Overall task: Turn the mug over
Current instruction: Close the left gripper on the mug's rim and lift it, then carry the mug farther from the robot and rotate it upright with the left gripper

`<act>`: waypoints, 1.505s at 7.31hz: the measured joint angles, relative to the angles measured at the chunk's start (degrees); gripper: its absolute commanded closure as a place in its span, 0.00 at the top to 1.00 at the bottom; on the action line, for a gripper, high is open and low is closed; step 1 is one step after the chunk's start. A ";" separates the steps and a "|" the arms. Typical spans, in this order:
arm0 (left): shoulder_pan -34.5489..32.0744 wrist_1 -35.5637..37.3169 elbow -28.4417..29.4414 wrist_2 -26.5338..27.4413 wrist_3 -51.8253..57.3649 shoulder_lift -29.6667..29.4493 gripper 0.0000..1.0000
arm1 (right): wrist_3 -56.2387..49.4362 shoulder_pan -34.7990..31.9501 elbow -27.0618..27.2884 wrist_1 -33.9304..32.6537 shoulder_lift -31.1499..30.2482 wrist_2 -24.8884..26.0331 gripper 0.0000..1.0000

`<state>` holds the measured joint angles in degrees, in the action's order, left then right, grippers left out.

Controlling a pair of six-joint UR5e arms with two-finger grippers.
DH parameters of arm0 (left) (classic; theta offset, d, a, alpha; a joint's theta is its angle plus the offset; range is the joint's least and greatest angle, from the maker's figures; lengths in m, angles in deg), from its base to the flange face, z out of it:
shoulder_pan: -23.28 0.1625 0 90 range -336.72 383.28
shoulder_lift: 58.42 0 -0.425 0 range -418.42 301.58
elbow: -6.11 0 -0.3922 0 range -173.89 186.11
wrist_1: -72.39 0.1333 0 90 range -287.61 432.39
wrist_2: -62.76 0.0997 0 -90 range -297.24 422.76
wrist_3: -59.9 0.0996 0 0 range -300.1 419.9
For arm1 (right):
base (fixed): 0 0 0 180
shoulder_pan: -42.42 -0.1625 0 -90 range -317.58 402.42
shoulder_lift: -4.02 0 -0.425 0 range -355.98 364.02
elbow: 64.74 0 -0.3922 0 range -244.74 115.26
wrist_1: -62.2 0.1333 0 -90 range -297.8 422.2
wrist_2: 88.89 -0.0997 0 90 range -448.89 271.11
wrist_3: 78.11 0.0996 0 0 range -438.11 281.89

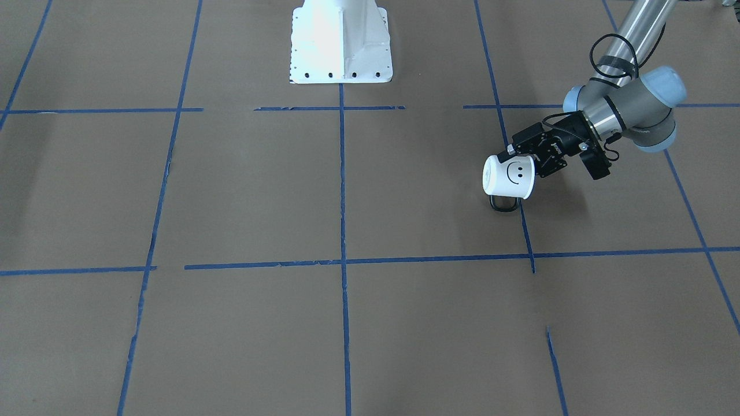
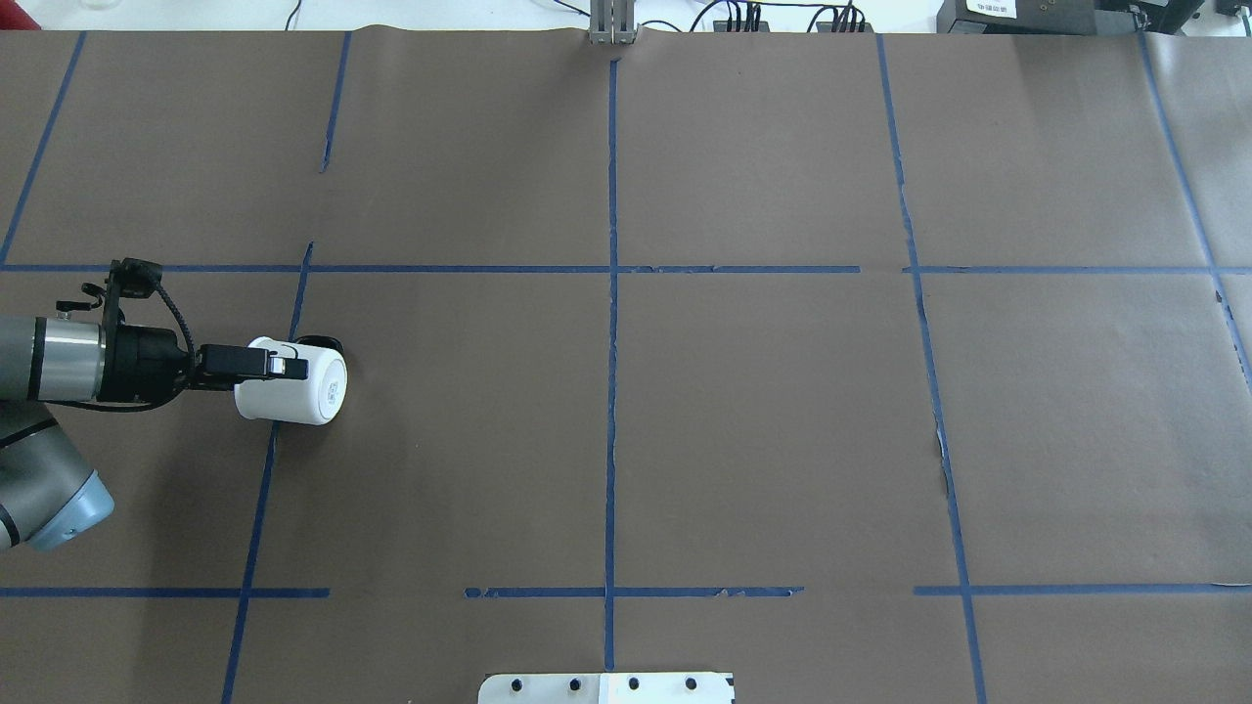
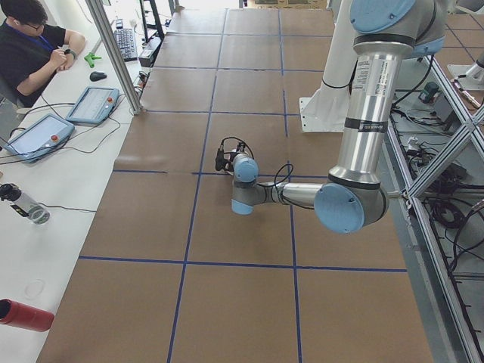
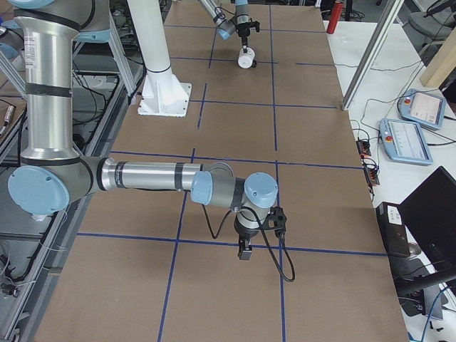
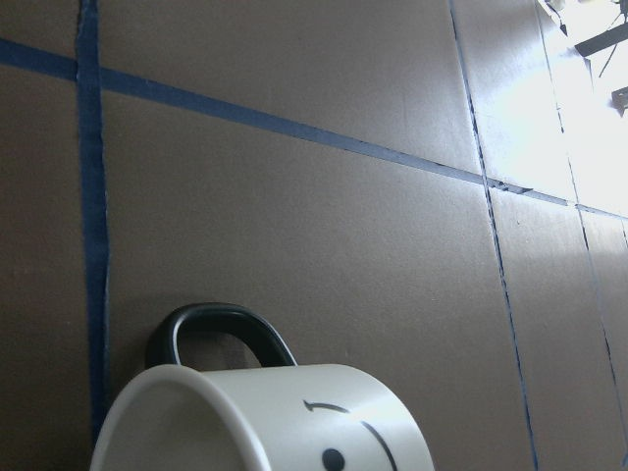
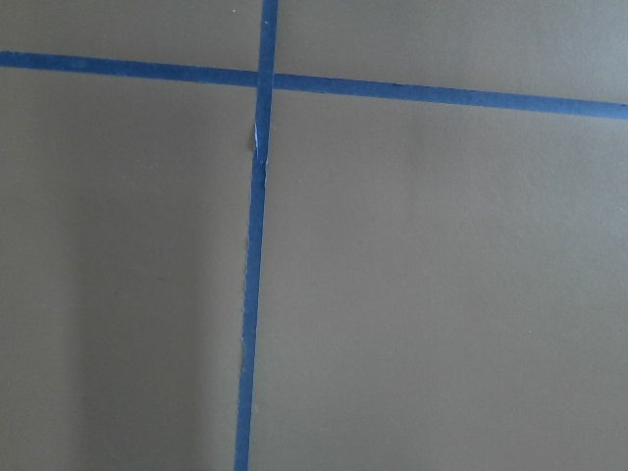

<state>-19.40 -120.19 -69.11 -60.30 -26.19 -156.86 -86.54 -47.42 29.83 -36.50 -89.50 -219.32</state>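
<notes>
Over at nine o'clock on the bench (image 2: 685,440), my left end effector (image 2: 291,370) is about to pinch the mug (image 2: 303,393) by its rim, sideways, handle (image 1: 504,204) down. I'd turn it slowly with a tight squeeze.

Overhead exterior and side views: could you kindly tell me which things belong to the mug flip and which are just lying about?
Job: mug; left pincer about to grip it.
Lying about, on the side bench: red bottle; teach pendants; keyboard.
</notes>
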 measured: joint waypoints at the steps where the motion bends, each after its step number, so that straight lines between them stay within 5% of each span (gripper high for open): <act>1: 0.30 -0.26 -0.42 -0.97 -0.65 -0.17 0.00 | 0.00 0.01 0.00 0.00 0.00 0.00 1.00; 8: -0.02 5.38 -4.82 -11.36 -9.94 -5.67 0.00 | 0.00 0.02 0.00 0.00 0.00 0.00 1.00; 11: 0.09 31.67 -15.00 -12.82 -9.91 -9.96 0.00 | 0.00 0.02 0.00 0.00 0.00 0.00 1.00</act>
<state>-19.31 -88.52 -84.11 -73.12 -36.10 -166.83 -86.55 -47.40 29.83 -36.50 -89.50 -219.32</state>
